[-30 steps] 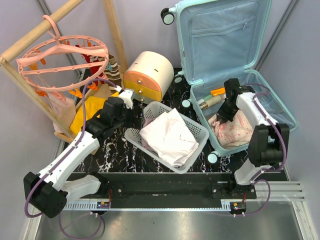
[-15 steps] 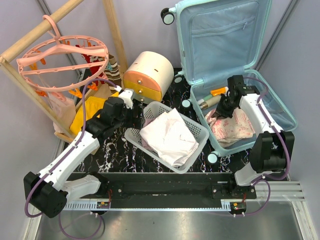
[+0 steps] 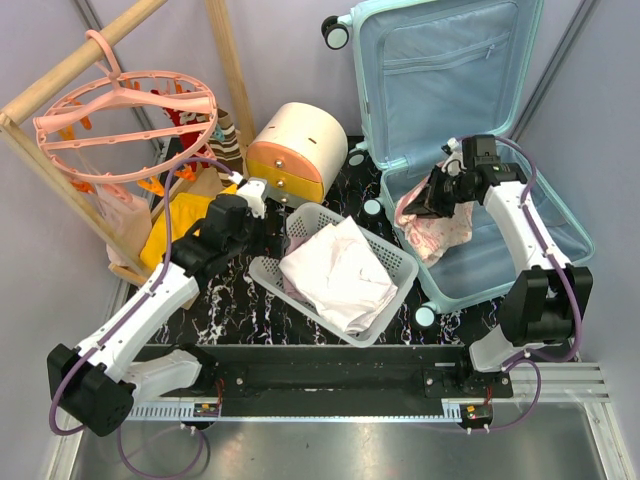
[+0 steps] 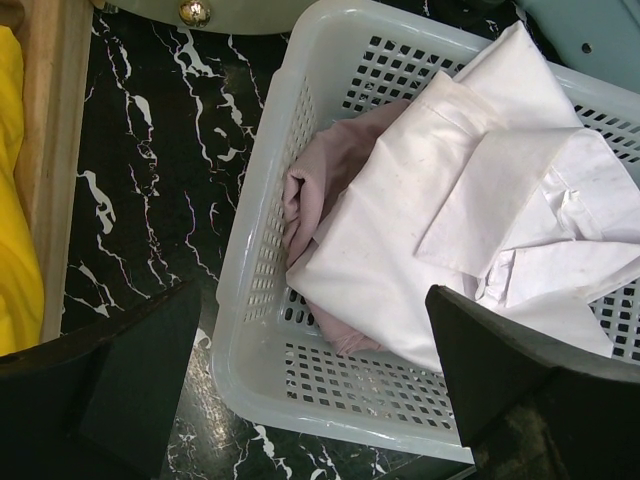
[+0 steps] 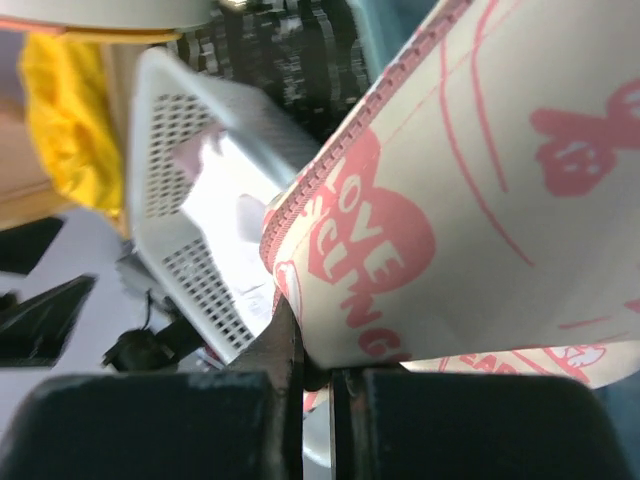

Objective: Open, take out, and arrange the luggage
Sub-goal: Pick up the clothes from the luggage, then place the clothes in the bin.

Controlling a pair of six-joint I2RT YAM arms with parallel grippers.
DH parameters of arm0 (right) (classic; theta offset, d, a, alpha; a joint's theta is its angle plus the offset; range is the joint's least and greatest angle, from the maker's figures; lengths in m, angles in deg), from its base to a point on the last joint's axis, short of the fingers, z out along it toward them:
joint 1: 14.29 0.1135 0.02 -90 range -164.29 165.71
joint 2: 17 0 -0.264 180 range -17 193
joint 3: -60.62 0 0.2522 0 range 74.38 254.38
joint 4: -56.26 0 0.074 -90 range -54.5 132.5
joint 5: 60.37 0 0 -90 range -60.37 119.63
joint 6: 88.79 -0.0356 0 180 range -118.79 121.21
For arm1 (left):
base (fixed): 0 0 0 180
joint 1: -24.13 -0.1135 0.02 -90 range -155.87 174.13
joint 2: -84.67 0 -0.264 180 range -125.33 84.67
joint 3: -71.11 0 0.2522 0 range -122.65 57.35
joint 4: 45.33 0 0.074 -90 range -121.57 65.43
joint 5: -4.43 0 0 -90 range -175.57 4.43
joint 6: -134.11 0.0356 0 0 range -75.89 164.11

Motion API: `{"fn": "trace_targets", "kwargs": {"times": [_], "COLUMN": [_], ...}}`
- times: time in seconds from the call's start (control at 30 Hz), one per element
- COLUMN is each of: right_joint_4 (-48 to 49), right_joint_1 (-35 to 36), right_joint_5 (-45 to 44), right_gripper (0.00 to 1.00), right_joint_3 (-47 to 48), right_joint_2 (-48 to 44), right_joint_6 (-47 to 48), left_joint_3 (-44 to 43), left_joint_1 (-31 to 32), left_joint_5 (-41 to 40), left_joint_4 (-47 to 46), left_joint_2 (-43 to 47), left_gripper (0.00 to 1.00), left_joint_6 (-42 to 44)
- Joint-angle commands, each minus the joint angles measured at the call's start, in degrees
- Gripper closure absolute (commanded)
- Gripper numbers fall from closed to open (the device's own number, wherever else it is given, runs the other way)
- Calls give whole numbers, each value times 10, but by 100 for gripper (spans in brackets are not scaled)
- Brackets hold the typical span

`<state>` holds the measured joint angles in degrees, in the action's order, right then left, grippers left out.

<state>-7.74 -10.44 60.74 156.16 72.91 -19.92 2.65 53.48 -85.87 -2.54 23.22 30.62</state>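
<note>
Over on the right side of the black marble table (image 3: 240, 300), the luggage (image 3: 450, 60) sits wide open: lid propped upright at the back with the zip pocket facing out, and the lower shell lying flat, its wheels toward the middle of the table.

The right gripper (image 3: 420, 205) is clamped tight on a cream cloth with pink print (image 3: 440, 232). It holds the cloth up by one edge over the back-left part of the lower shell, and the rest hangs down from there. Can't tell whether the bottom of the cloth touches the lining. The right wrist camera shows the two fingers (image 5: 290, 350) pressed together on the cloth's (image 5: 480, 200) hem, with pink lettering and hearts filling most of that view.

The left gripper (image 3: 262, 222) is spread fully apart with nothing in it, hovering over the left corner of the white basket (image 3: 400, 275). From its own camera the gripper (image 4: 315, 400) straddles the basket (image 4: 260, 250) wall. A crumpled white shirt (image 4: 470, 220) lies inside on top of a pale pink garment (image 4: 320, 190).

Behind the basket sits a cream-and-orange drawer box (image 3: 297, 150). Further left are a yellow cloth (image 3: 185, 215) and a pink round hanger (image 3: 125, 110) hung on a wooden frame (image 3: 230, 60).
</note>
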Motion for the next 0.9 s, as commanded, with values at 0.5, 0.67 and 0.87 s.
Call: {"fn": "trace_targets", "kwargs": {"times": [0.5,0.67,0.87], "right_joint_4": [-150,-150,-151], "right_joint_1": [136,174,203], "right_joint_5": [171,192,213], "right_gripper": [100,100,100], "right_joint_3": [131,146,146], "right_joint_2": [112,135,134], "right_joint_6": [122,120,118], "left_joint_3": [-12,-25,-33], "left_joint_1": [2,2,2], "left_joint_5": [27,55,125], "left_joint_4": [-35,-53,-97], "left_joint_2": [-4,-12,-39], "left_gripper": [1,1,1], "left_joint_6": [-10,-39,-92]}}
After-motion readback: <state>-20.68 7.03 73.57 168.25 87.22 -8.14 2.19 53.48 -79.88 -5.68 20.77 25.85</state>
